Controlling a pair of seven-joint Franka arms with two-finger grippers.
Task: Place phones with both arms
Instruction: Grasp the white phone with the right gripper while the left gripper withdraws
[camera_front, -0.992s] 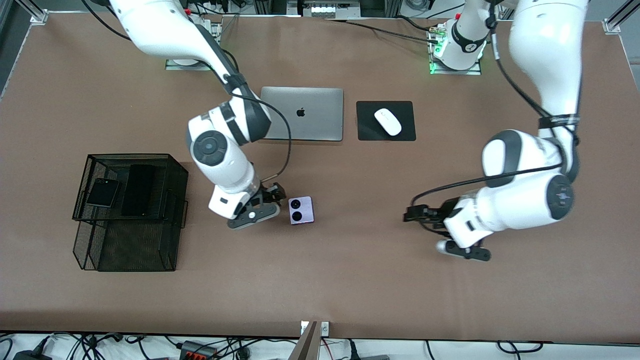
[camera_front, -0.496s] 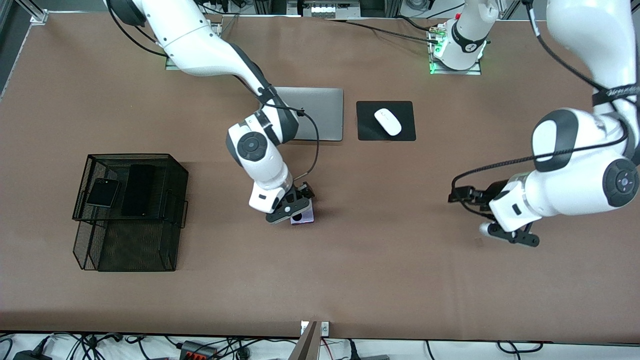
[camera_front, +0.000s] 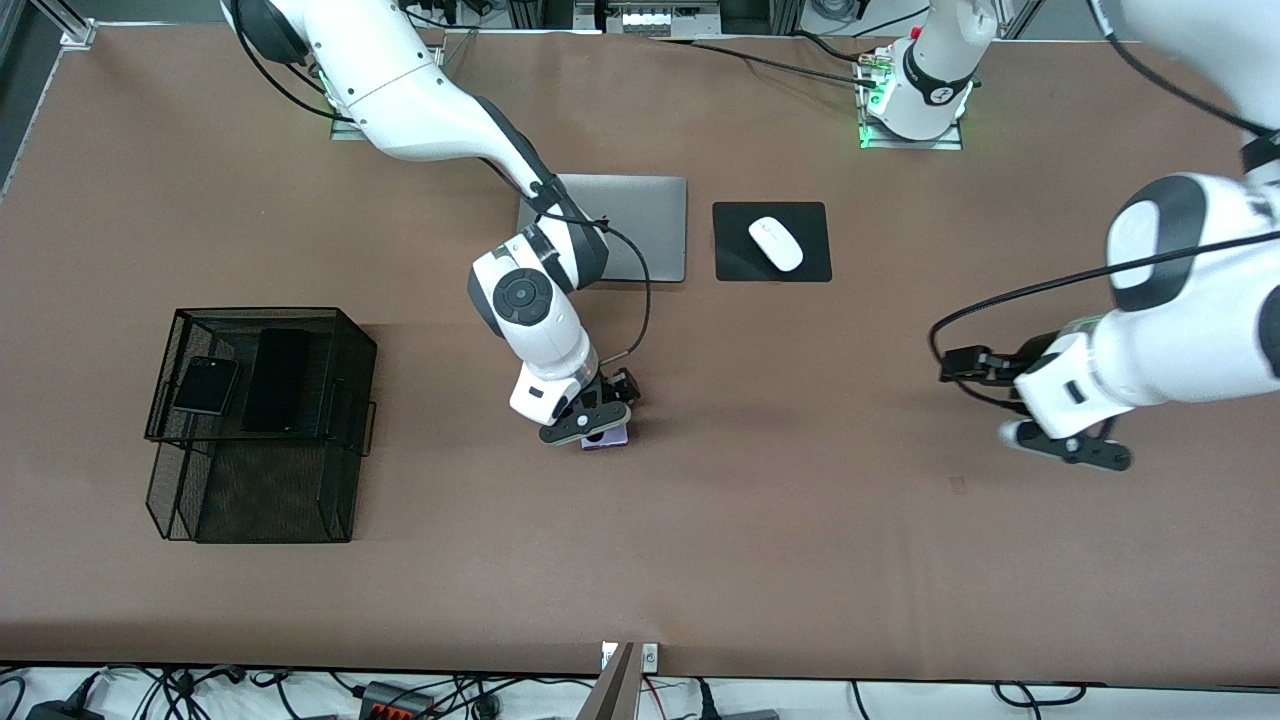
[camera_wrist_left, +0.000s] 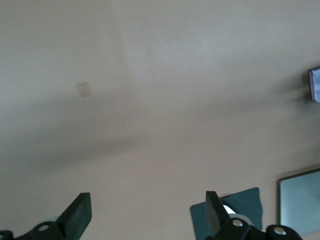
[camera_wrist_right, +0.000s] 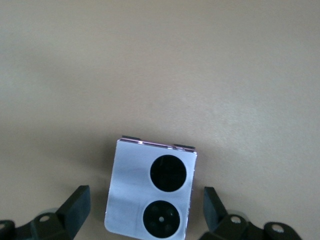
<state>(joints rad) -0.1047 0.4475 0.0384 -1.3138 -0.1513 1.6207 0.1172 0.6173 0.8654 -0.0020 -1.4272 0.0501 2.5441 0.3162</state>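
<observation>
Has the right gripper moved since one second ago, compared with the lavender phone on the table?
Yes. The right gripper has moved toward the left arm's end of the table; it was beside the lavender phone and is now over it, jaws open on either side.

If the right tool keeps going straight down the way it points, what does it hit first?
Most likely the lavender phone: the right tool hangs open over it, fingers either side. How much height is left is unclear.

This looks like a robotics lab. Two white arms (camera_front: 430, 90) are bolted to a brown-covered bench (camera_front: 700, 560), aluminium framing (camera_front: 60, 30) lines its edge, and cables (camera_front: 400, 695) tangle underneath
</observation>
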